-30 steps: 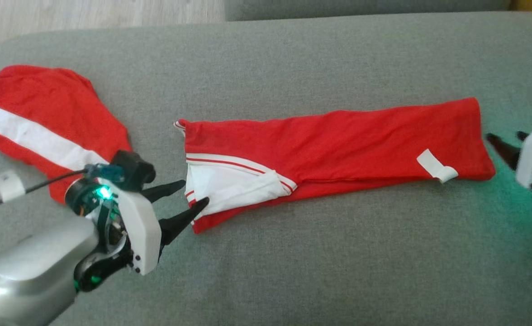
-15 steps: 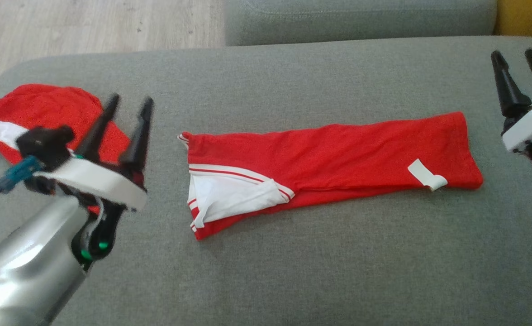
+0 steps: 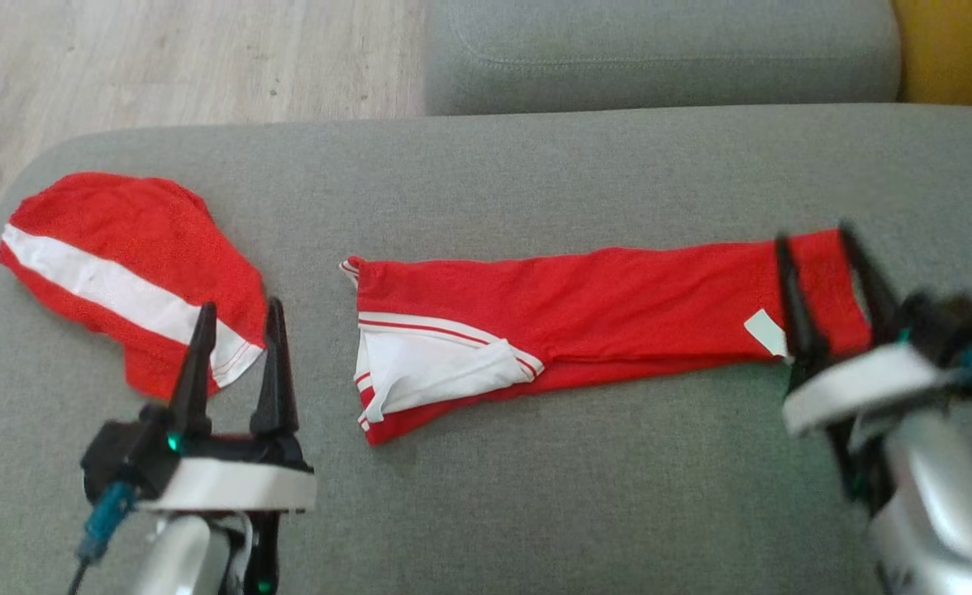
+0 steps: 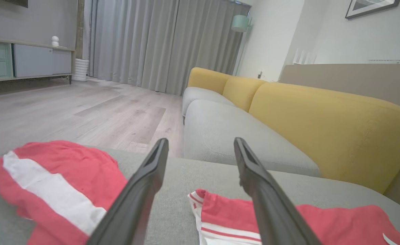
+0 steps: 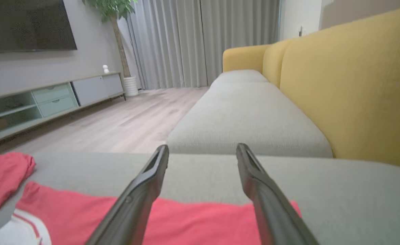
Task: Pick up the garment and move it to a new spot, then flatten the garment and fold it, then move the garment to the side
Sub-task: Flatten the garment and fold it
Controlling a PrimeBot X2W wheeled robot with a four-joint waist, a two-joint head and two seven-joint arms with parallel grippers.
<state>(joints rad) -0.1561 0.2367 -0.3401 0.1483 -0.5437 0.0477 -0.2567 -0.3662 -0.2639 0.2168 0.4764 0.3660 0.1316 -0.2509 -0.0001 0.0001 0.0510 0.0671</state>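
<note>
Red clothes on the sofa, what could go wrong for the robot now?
1. The left tool hovers open by the crumpled garment, which looks much like the folded garment; it might grab the wrong one.
2. The right tool is open over one end of the folded garment; lifting from that end alone could undo the fold.
3. The crumpled garment lies near the cushion's edge and could be nudged onto the floor.
</note>
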